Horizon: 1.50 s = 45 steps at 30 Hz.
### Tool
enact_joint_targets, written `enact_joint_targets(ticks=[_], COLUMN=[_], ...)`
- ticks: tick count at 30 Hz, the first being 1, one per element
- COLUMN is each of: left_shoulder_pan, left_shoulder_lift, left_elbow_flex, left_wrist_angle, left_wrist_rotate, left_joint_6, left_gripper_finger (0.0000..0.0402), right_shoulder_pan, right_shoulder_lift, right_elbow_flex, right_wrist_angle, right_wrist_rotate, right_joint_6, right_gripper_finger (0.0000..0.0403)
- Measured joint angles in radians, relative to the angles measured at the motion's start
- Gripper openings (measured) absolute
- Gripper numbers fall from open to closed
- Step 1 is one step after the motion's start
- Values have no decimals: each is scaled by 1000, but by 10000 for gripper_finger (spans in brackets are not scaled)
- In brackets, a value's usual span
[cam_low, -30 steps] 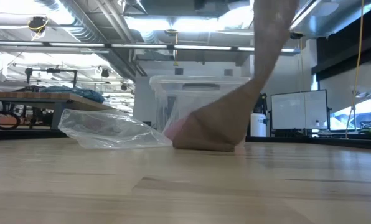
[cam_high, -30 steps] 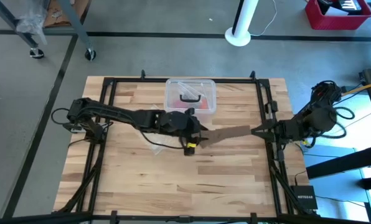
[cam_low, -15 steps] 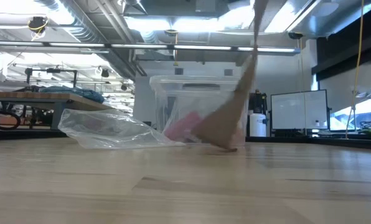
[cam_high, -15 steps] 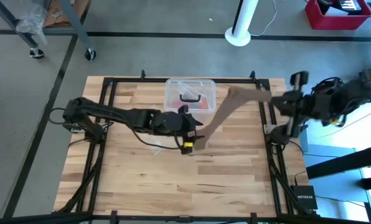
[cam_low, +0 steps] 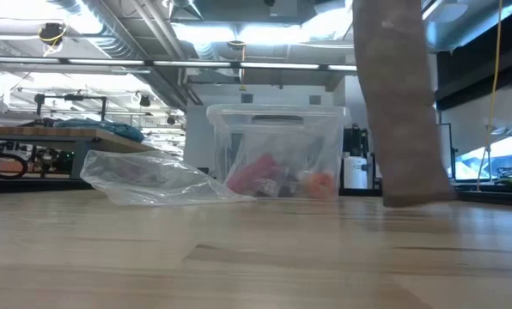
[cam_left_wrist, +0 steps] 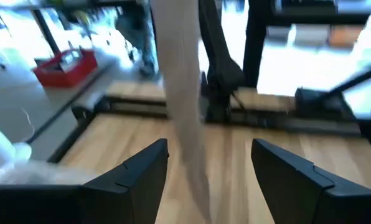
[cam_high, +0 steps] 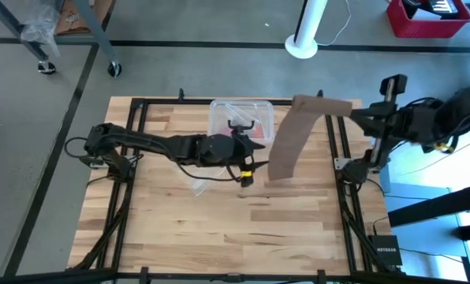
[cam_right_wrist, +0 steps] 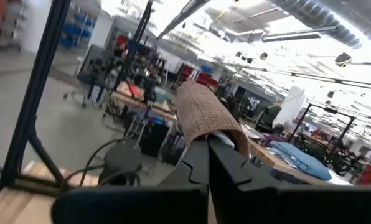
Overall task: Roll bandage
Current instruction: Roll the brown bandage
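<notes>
The bandage [cam_high: 292,136], a long dull brown strip, hangs from my right gripper [cam_high: 347,113], which is shut on its top end high over the table's far right. Its lower end [cam_low: 415,196] reaches down to about the tabletop; whether it touches, I cannot tell. In the left wrist view the bandage [cam_left_wrist: 180,118] hangs just ahead of my left gripper [cam_left_wrist: 207,171], whose fingers are open with nothing between them. In the high view my left gripper [cam_high: 249,170] is at mid-table, a little to the left of the strip's lower end. My right gripper pinches the bandage's top end [cam_right_wrist: 205,124] between its two shut fingers [cam_right_wrist: 201,158]. The cloth arches over the fingertips. The fingers point roughly level, toward the table's left, and lie across the strip. The rest of the strip hangs straight below, slack.
A clear plastic box [cam_high: 241,125] with a black handle and coloured things inside stands at the far middle. A clear plastic bag [cam_low: 153,178] lies left of it. Black frame rails [cam_high: 335,150] run along the table's sides. Bare wood [cam_high: 219,229] fills the near half.
My right gripper has risen and drawn back toward the far right with the bandage's top end. The strip has been lifted from its slant over the table. Its lower end has come away from my left gripper and now hangs straight down.
</notes>
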Motion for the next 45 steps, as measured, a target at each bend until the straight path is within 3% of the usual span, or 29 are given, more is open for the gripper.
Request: enact_joint_targets(ticks=[11, 17, 22, 27, 29, 34, 45], left_shoulder_pan=[43, 58, 56, 47, 20, -94, -333], left_shoulder_lift=[122, 155, 190, 195, 195, 193, 187], left_elbow_flex=[0, 1, 1, 0, 0, 0, 92], left_wrist_angle=[229, 252, 294, 227, 205, 181, 176], left_wrist_rotate=[-11, 136, 237, 318, 345, 408, 393], left_joint_6=[43, 61, 86, 73, 56, 28, -53], left_gripper_finger=[224, 209, 152, 40, 11, 11, 2], right_shoulder_pan=[0, 0, 0, 0, 0, 0, 0], right_shoulder_lift=[21, 16, 18, 16, 16, -8, -175], right_elbow_flex=[-1, 0, 0, 0, 0, -26, -368], right_wrist_angle=[-27, -25, -51, -127, -184, -343, -356], right_wrist_rotate=[9, 10, 10, 15, 41, 75, 234], right_joint_6=[22, 22, 21, 22, 31, 130, 219], right_gripper_finger=[0, 0, 0, 0, 0, 0, 0])
